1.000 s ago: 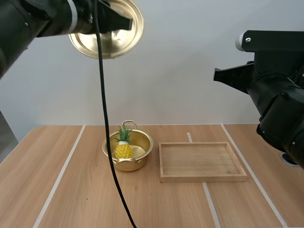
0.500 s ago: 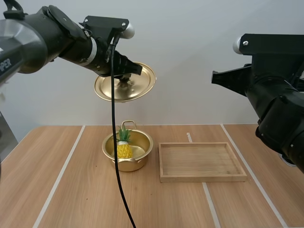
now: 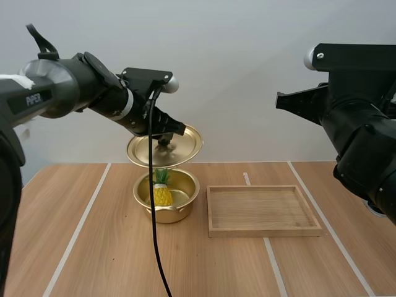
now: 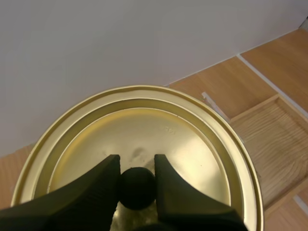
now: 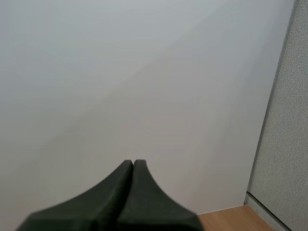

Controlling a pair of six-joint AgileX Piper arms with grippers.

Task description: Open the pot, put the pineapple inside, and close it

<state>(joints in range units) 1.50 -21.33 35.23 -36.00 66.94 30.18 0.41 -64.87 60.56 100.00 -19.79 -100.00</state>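
The gold pot [image 3: 179, 206] stands uncovered on the table with a yellow pineapple [image 3: 161, 194] upright inside it. Just above the pot hangs the gold lid [image 3: 181, 147], clearly tilted, carried by my left gripper [image 3: 164, 140]. In the left wrist view the left gripper [image 4: 137, 173] is shut on the lid's black knob [image 4: 137, 187], with the lid [image 4: 192, 144] spread beneath the fingers. My right gripper [image 5: 133, 164] is raised high at the right, its fingers lying together with nothing between them.
A shallow wooden tray [image 3: 264, 232] lies to the right of the pot, also seen beyond the lid [image 4: 274, 139]. The right arm [image 3: 356, 124] hangs well above the table's right side. Bare wooden table [image 3: 80, 247] extends left and in front.
My left arm has brought the lid down from high at the upper left to just above the pot. The right arm has hardly moved.
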